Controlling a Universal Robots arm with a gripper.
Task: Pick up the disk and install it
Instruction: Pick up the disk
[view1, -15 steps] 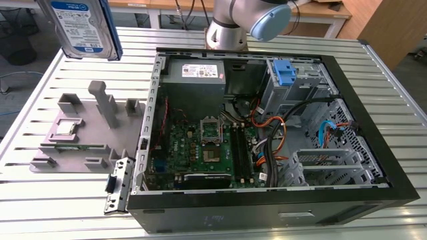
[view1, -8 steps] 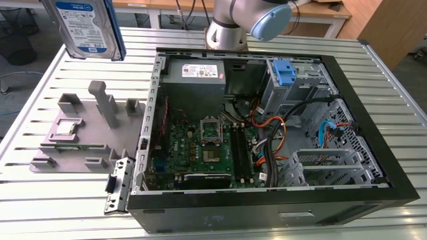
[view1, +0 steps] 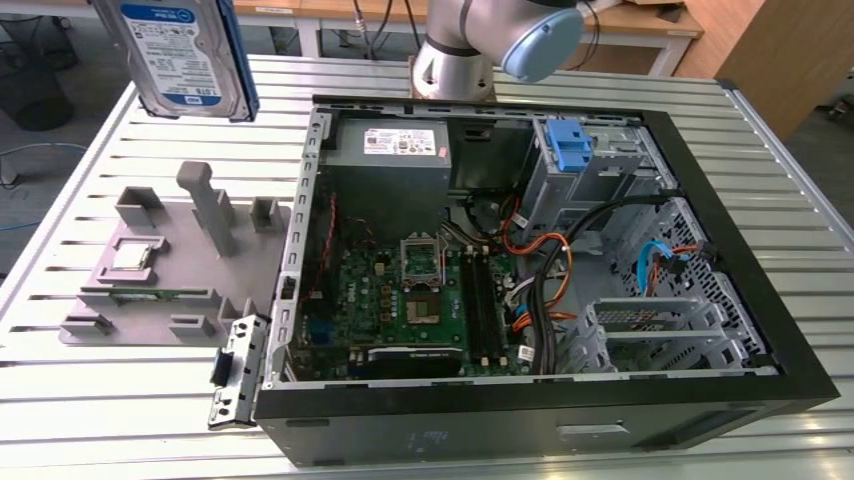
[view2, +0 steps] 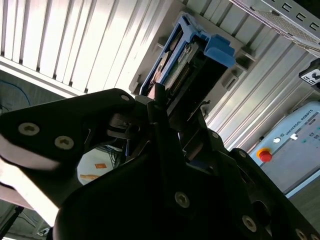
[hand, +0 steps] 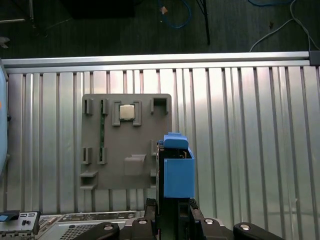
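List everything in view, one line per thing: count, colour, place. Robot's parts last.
disk: one, silver with a white-and-blue label and a blue carrier, in the air at the exterior view's upper left.
table: one, silver slatted metal, under everything.
case: one, black, open, lying on the table.
motherboard: one, green, inside the case.
power supply: one, grey, inside the case at the end nearest the arm.
bracket: one, blue, in the case's drive bay.
fixture: one, grey, on the table to the exterior view's left of the case.
chip: one, silver, in a fixture slot.
arm: one, silver with a pale blue cap, behind the case.
gripper: one, black, shut on the disk.
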